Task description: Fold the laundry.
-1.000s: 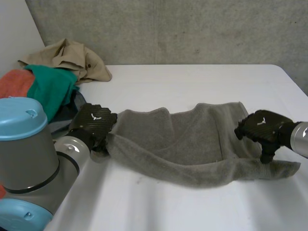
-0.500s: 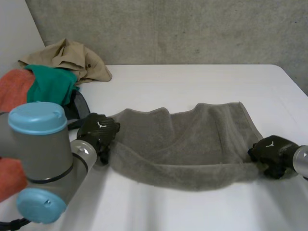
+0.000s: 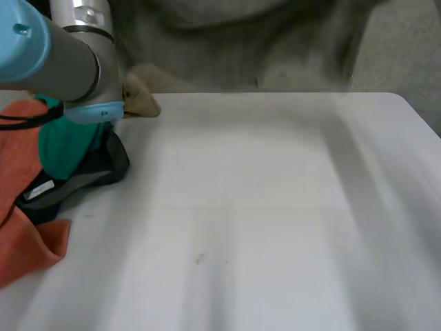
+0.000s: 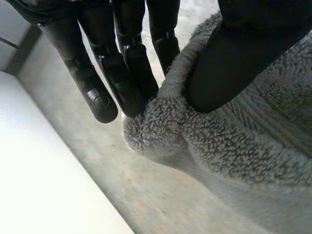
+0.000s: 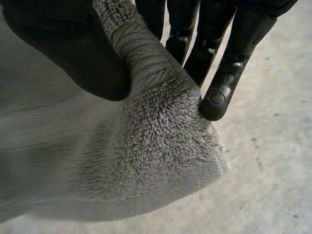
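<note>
Up above the counter [image 3: 241, 221] the grey towel [image 3: 234, 31] now hangs in the air, not flat as it was a moment ago, with the left hand [image 4: 229, 68] and the right hand [image 5: 68, 53] each pinching a corner between thumb and fingers, so folding can likely start.

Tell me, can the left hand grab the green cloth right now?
Probably not: the left hand is pinching a corner of the grey towel. The green cloth lies uncovered, but that hand is full.
</note>
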### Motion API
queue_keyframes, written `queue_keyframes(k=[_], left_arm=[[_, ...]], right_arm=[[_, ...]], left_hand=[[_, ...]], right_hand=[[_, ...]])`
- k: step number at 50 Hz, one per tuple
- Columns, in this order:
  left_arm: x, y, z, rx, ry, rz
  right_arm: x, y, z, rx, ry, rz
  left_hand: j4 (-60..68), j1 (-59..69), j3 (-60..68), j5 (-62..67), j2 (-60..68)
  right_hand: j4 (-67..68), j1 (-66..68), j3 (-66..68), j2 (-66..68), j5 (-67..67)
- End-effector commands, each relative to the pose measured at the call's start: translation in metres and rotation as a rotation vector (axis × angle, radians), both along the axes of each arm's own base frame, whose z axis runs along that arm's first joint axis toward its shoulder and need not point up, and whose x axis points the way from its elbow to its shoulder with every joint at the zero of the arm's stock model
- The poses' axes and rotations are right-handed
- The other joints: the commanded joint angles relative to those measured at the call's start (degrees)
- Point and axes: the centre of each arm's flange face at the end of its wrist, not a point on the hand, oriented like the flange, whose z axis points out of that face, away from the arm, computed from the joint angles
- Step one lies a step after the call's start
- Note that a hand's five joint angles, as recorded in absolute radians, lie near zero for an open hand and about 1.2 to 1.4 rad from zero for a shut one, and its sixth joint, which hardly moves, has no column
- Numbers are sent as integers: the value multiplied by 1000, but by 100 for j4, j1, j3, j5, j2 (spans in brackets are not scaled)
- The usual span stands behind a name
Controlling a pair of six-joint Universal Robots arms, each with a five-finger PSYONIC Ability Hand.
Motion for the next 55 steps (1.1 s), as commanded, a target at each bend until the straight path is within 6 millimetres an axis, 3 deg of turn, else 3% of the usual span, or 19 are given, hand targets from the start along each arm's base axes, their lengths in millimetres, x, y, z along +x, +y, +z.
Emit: queue_keyframes(k=[1,8,11,12,13,16,21,29,34,39,43,49,55], left_arm=[[11,12,-53,161,-35,-26],[24,16,-136,407,-39,-67],[27,22,-168,502,-44,-88],[27,24,-193,566,-60,-91],[26,25,-207,601,-74,-90],[24,31,-251,705,-127,-79],[27,51,-281,834,-203,-65],[45,90,-262,963,-254,-30],[53,118,-256,1035,-297,-38],[62,138,-246,1059,-306,-38],[65,142,-233,1029,-295,-51],[67,130,-223,1001,-273,-71],[77,120,-228,1070,-236,-71]], right_arm=[[-4,-1,-58,168,22,0],[-3,2,-121,346,69,6],[-1,1,-168,469,100,21],[0,0,-181,503,111,25],[-1,0,-205,567,132,23],[2,5,-243,652,198,20],[-5,15,-266,730,310,-14],[-17,57,-257,914,405,2],[-42,71,-254,1017,391,-38],[-67,81,-248,1034,397,-77],[-79,87,-253,1045,419,-59],[-81,91,-259,1062,410,-28],[-81,93,-264,1060,406,-25]], left_hand=[[1127,1561,1192,1579,1202],[1127,1561,1192,1579,1202],[1127,1561,1192,1579,1202],[1127,1561,1192,1579,1202],[1127,1561,1192,1579,1202],[1127,1561,1192,1579,1202],[1127,1561,1192,1579,1202],[1127,1561,1192,1579,1202],[375,809,440,827,450],[-3824,-3389,-3758,-3372,-3749],[-3984,-3550,-3919,-3532,-3909],[-4001,-3567,-3936,-3549,-3926],[-4001,-3567,-3936,-3549,-3926]], right_hand=[[1192,2432,1240,1286,1368],[1192,2432,1240,1286,1368],[1192,2432,1240,1286,1368],[1192,2432,1240,1286,1368],[1192,2432,1240,1286,1368],[1192,2432,1240,1286,1368],[1192,2432,1240,1286,1368],[1192,2432,1240,1286,1368],[1192,2432,1240,1286,1368],[1192,2432,1240,1286,1368],[1192,2432,1240,1286,1368],[1192,2432,1240,1286,1368],[1192,2432,1240,1286,1368]])
